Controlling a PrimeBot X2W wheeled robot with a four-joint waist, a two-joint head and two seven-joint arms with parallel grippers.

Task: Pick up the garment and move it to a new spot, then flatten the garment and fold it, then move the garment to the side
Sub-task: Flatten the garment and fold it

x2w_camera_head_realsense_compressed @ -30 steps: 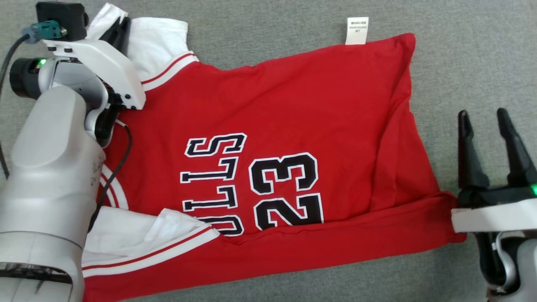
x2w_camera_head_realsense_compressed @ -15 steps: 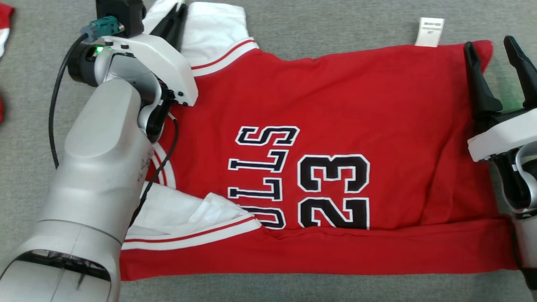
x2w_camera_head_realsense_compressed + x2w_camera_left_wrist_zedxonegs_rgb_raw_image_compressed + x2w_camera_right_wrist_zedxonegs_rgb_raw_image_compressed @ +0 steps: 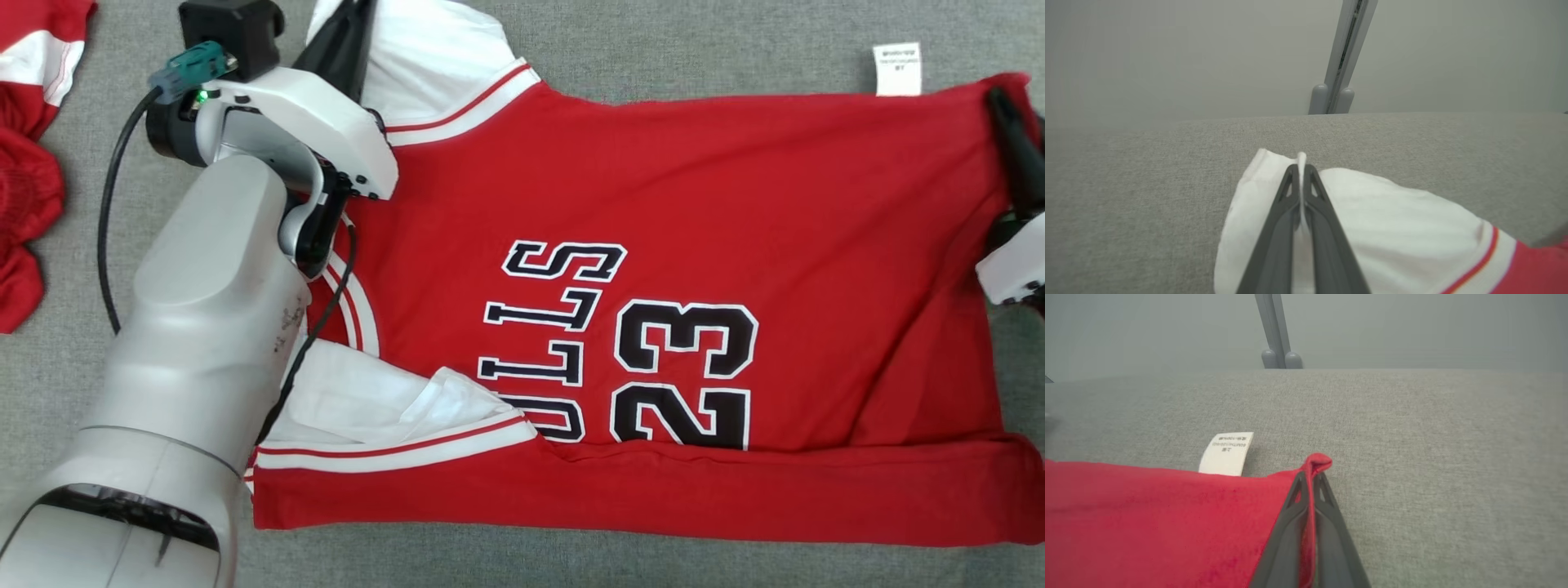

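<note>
The garment (image 3: 653, 204) is a red jersey with white sleeves and black "23" lettering, spread on grey fabric, its near edge folded over. My left gripper (image 3: 347, 33) at the far left is shut on the white sleeve (image 3: 1372, 212), cloth pinched between its fingers (image 3: 1286, 216). My right gripper (image 3: 1008, 122) at the far right corner is shut on the red hem corner (image 3: 1316, 461), which pokes out past its fingers (image 3: 1331, 514). A white label (image 3: 1227, 453) sticks out from the far edge beside that corner.
Another red and white garment (image 3: 33, 147) lies crumpled at the far left edge. The grey fabric surface (image 3: 694, 33) runs on beyond the jersey to a far edge, with a grey post (image 3: 1276, 330) and wall behind.
My right gripper moved up along the jersey's right edge to the far corner and shut on it. The camera has shifted, so the whole jersey sits further right in view.
</note>
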